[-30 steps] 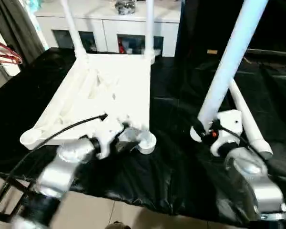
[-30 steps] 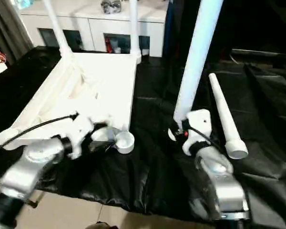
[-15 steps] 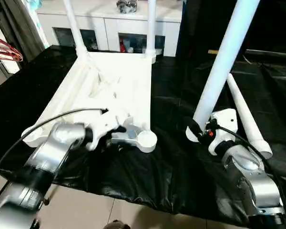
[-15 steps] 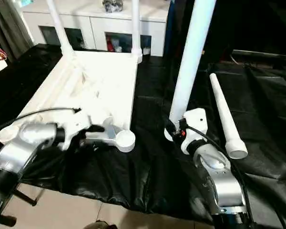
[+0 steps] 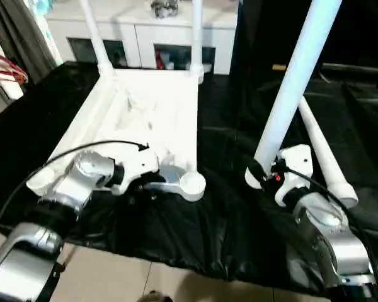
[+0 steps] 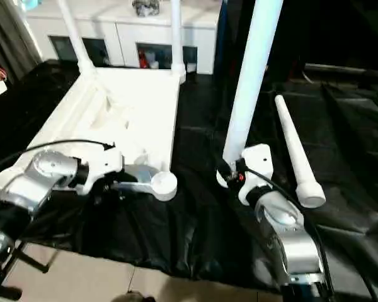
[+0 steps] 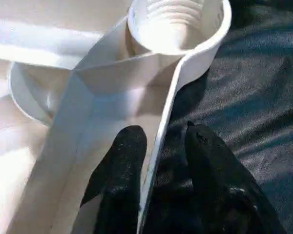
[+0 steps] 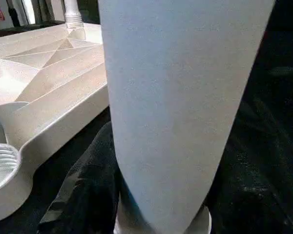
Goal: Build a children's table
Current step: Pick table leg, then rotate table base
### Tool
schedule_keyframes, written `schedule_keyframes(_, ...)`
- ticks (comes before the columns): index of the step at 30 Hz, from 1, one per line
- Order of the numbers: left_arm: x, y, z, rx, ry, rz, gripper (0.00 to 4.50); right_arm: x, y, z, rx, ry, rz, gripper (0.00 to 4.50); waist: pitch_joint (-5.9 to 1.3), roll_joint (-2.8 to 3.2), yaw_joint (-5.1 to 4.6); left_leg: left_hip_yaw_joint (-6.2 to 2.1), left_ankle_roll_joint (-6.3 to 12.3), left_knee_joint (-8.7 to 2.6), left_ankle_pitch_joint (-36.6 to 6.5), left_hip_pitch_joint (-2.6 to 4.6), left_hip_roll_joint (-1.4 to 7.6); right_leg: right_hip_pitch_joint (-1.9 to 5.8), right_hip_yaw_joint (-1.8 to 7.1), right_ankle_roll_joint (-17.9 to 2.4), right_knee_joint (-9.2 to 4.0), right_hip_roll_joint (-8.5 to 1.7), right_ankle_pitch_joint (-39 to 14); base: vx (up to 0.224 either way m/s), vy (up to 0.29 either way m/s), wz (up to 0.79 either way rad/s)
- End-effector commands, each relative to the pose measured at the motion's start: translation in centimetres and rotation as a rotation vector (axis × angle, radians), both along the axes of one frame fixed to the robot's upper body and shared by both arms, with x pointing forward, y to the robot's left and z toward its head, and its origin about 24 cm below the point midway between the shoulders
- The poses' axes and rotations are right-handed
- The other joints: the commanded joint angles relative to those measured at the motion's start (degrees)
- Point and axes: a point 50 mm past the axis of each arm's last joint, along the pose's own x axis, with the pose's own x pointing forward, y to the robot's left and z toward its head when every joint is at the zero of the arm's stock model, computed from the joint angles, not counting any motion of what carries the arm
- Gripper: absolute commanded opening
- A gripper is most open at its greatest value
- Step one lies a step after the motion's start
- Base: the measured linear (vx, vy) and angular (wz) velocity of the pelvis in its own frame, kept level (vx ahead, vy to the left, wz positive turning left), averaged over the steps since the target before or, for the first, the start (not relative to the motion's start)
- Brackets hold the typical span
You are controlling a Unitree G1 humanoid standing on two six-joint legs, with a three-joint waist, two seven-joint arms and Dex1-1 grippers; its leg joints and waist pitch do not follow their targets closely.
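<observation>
We see the table top (image 5: 145, 119) lying upside down on a black sheet (image 5: 208, 226), its ribbed underside facing up and two legs (image 5: 94, 38) standing in the far corner sockets, close before a white cabinet (image 5: 138, 31). The top's near edge sits just back from the sheet's front edge, with bare floor (image 5: 176, 283) beyond it. Our left arm reaches in from the left, forearm bent and lying low along that near edge; the left gripper (image 7: 158, 146) straddles the thin rim just beside the empty near-right socket (image 5: 193, 184), one finger (image 7: 122, 161) inside the rim and the other on the sheet side, nearly closed on it with slight gaps visible. Open black sheet lies between this corner and the right arm. The right gripper (image 5: 264, 173) is clamped on the flared lower end of a third leg (image 5: 296, 75), held near upright and leaning slightly away. A fourth leg (image 5: 324, 154) lies flat on the sheet just right of it.
</observation>
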Motion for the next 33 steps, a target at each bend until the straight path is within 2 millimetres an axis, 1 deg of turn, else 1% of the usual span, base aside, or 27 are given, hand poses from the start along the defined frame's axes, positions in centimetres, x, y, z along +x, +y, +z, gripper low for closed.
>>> schedule_keyframes(1,0.2,-0.1,0.2,0.029,0.000,-0.021,1.26,0.1,0.0,0.5,-0.008,-0.027,0.006,1.92,-3.85,0.13,0.08,-3.20,-0.36,-4.54,-12.9,1.95,6.61,2.18,4.30,-13.4,-3.83,-7.01,-0.2,0.000,0.000,0.00)
schedule_keyframes(2,0.3,-0.1,0.1,0.035,0.007,-0.025,1.26,0.1,0.1,0.4,-0.011,-0.027,0.010,1.92,-3.89,0.20,0.15,-3.25,-0.23,-4.52,-12.7,1.93,6.68,2.22,4.29,-13.5,-3.80,-7.13,0.0,0.000,0.000,0.00)
schedule_keyframes(4,0.4,0.0,0.0,0.047,0.015,-0.030,1.16,0.1,0.1,0.4,-0.013,-0.027,0.013,1.92,-3.85,0.14,0.14,-3.24,-0.05,-4.50,-12.6,1.90,6.62,2.23,4.28,-13.4,-3.89,-7.09,-0.4,0.000,0.000,0.00)
schedule_keyframes(6,0.4,0.1,-0.1,0.063,0.024,-0.033,0.88,0.1,0.2,0.4,-0.015,-0.027,0.015,1.92,-3.86,0.16,0.15,-3.26,0.04,-4.52,-12.5,1.91,6.72,2.22,4.31,-13.3,-3.88,-7.12,-0.3,0.000,0.000,0.00)
schedule_keyframes(9,0.4,0.1,-0.3,0.068,0.042,-0.023,0.81,0.1,0.2,0.5,-0.015,-0.028,0.016,1.92,-3.88,0.11,0.10,-3.27,0.11,-4.54,-12.5,1.92,6.75,2.26,4.28,-13.5,-3.80,-7.12,0.2,0.000,0.000,0.00)
schedule_keyframes(11,0.3,-0.1,-0.6,0.069,0.071,0.003,0.43,0.1,0.1,0.5,-0.012,-0.027,0.017,1.92,-3.94,0.23,0.03,-3.18,0.20,-4.47,-12.1,1.99,6.78,2.25,4.27,-13.8,-3.64,-7.07,1.2,0.000,0.000,0.00)
schedule_keyframes(12,0.2,-0.1,-0.6,0.063,0.084,0.012,0.43,0.0,0.1,0.6,-0.009,-0.027,0.017,1.92,-3.92,0.34,0.08,-3.22,0.25,-4.46,-12.1,2.01,6.78,2.22,4.27,-13.9,-3.63,-7.11,1.2,0.000,0.000,0.00)
schedule_keyframes(13,0.1,-0.5,-0.6,0.041,0.094,0.019,0.42,0.0,0.1,0.6,-0.007,-0.026,0.017,1.92,-3.93,0.30,0.08,-3.22,0.35,-4.46,-11.9,1.96,6.77,2.26,4.27,-14.0,-3.68,-7.11,1.2,0.000,0.000,0.00)
schedule_keyframes(14,0.0,-0.8,-0.6,0.014,0.104,0.027,0.24,0.0,0.0,0.7,-0.003,-0.023,0.017,1.92,-3.88,0.24,0.07,-3.23,0.35,-4.48,-12.1,1.87,6.84,2.38,4.31,-14.2,-3.68,-7.24,1.0,0.000,0.000,0.00)
schedule_keyframes(15,-0.2,-1.3,-0.6,-0.014,0.116,0.035,0.24,-0.1,0.0,0.6,0.001,-0.017,0.017,1.92,-3.88,0.20,-0.06,-3.18,0.41,-4.49,-11.8,1.85,6.92,2.45,4.27,-14.6,-3.52,-7.23,1.6,0.000,0.000,0.00)
schedule_keyframes(16,-0.3,-1.7,-0.6,-0.036,0.120,0.040,0.16,-0.1,-0.1,0.7,0.004,-0.013,0.020,1.92,-3.89,0.04,-0.12,-3.11,0.91,-4.40,-11.5,1.79,6.81,2.42,4.25,-14.7,-3.65,-7.13,1.7,0.000,0.000,0.00)
schedule_keyframes(17,-0.3,-1.9,-0.6,-0.046,0.121,0.046,0.16,-0.1,-0.1,0.7,0.005,-0.011,0.022,1.92,-3.97,0.04,-0.10,-3.10,1.08,-4.32,-11.1,1.84,6.83,2.50,4.26,-14.8,-3.54,-7.19,2.1,0.000,0.000,0.00)
schedule_keyframes(18,-0.6,-2.8,-0.7,-0.093,0.117,0.083,0.05,-0.1,-0.2,0.8,0.009,-0.005,0.032,1.92,-3.99,-0.03,-0.26,-3.05,1.62,-4.24,-10.4,1.68,6.91,2.70,4.26,-15.1,-3.41,-7.29,3.1,0.000,0.000,0.00)
schedule_keyframes(19,-0.7,-3.2,-0.8,-0.116,0.113,0.107,0.05,-0.1,-0.3,0.8,0.010,-0.004,0.037,1.92,-3.91,-0.09,-0.37,-2.98,2.32,-4.11,-9.9,1.58,6.77,2.64,4.18,-15.1,-3.48,-7.08,3.1,0.000,0.000,0.00)
schedule_keyframes(21,-0.8,-3.4,-0.8,-0.129,0.113,0.122,0.00,-0.1,-0.3,0.9,0.010,-0.004,0.040,1.91,-3.89,-0.15,-0.28,-2.94,2.99,-3.93,-9.6,1.50,6.65,2.69,4.22,-14.9,-3.84,-7.21,1.5,0.000,0.000,0.00)
schedule_keyframes(22,-1.0,-3.8,-0.8,-0.142,0.112,0.127,0.00,0.0,-0.4,1.0,0.012,-0.004,0.047,1.91,-3.86,-0.18,-0.30,-2.90,3.02,-3.94,-9.6,1.53,6.65,2.63,4.19,-14.7,-3.89,-7.06,0.9,0.000,0.000,0.00)
schedule_keyframes(23,-1.4,-4.3,-0.8,-0.149,0.110,0.134,0.00,0.1,-0.4,1.1,0.019,-0.004,0.057,1.91,-3.86,-0.33,-0.42,-3.01,3.08,-4.06,-9.6,1.47,6.85,2.77,4.18,-14.4,-3.81,-7.05,0.1,0.000,0.000,0.00)
schedule_keyframes(24,-1.7,-4.8,-0.9,-0.155,0.104,0.125,0.00,0.1,-0.4,1.3,0.032,-0.002,0.067,1.91,-3.79,-0.39,-0.57,-2.92,3.50,-4.02,-9.4,1.44,6.70,2.61,4.16,-14.1,-4.02,-6.82,-0.6,0.000,0.000,0.00)
schedule_keyframes(25,-2.1,-5.2,-0.9,-0.154,0.096,0.114,0.00,0.2,-0.5,1.4,0.048,0.007,0.073,1.91,-3.84,-0.58,-0.67,-2.93,3.66,-4.00,-9.2,1.44,6.74,2.73,4.17,-14.2,-3.94,-6.84,-0.4,0.000,0.000,0.00)
schedule_keyframes(26,-2.3,-5.4,-1.0,-0.153,0.093,0.110,0.00,0.3,-0.5,1.5,0.053,0.011,0.074,1.91,-3.80,-0.44,-0.76,-2.97,4.10,-3.97,-8.7,1.37,6.76,2.70,4.17,-14.2,-3.91,-6.83,-0.3,0.000,0.000,0.00)
schedule_keyframes(27,-2.4,-5.8,-1.1,-0.142,0.076,0.105,0.00,0.3,-0.6,1.6,0.071,0.026,0.083,1.91,-3.76,-0.56,-0.79,-2.79,4.34,-3.86,-8.6,1.48,6.59,2.45,4.17,-14.0,-4.18,-6.64,-1.1,0.000,0.000,0.00)
schedule_keyframes(28,-2.5,-6.0,-1.2,-0.137,0.069,0.106,0.00,0.4,-0.5,1.7,0.084,0.037,0.091,1.91,-3.74,-0.53,-0.83,-2.79,4.34,-3.84,-8.7,1.40,6.51,2.54,4.18,-14.1,-4.16,-6.60,-1.3,0.000,0.000,0.00)
schedule_keyframes(29,-2.7,-6.6,-1.3,-0.125,0.049,0.114,0.00,0.5,-0.5,1.9,0.115,0.066,0.118,1.91,-3.69,-0.70,-0.81,-2.75,4.47,-3.82,-8.7,1.43,6.47,2.64,4.19,-14.0,-4.33,-6.69,-2.1,0.000,0.000,0.00)
schedule_keyframes(30,-2.8,-7.1,-1.4,-0.122,0.041,0.116,0.00,0.6,-0.4,2.1,0.132,0.086,0.139,1.91,-3.63,-0.56,-0.79,-2.84,4.47,-3.89,-8.7,1.44,6.58,2.59,4.13,-13.7,-4.37,-6.55,-3.0,0.000,0.000,0.00)
schedule_keyframes(31,-2.9,-7.5,-1.4,-0.122,0.044,0.116,0.00,0.7,-0.3,2.3,0.142,0.096,0.158,1.91,-3.62,-0.93,-0.84,-2.73,4.46,-3.90,-9.0,1.57,6.57,2.52,4.14,-13.6,-4.52,-6.46,-3.6,0.000,0.000,0.00)
schedule_keyframes(32,-3.1,-8.4,-1.6,-0.121,0.053,0.113,0.00,0.8,-0.1,2.6,0.163,0.119,0.208,1.91,-3.57,-0.78,-0.64,-2.74,4.13,-3.82,-9.2,1.60,6.62,2.52,4.20,-13.3,-4.59,-6.59,-5.0,0.000,0.000,0.00)
schedule_keyframes(33,-3.2,-8.5,-1.6,-0.120,0.054,0.112,0.00,0.9,-0.1,2.7,0.164,0.121,0.212,1.91,-3.59,-0.97,-0.64,-2.77,4.08,-3.85,-9.0,1.54,6.65,2.56,4.19,-13.2,-4.56,-6.56,-5.0,0.000,0.000,0.00)
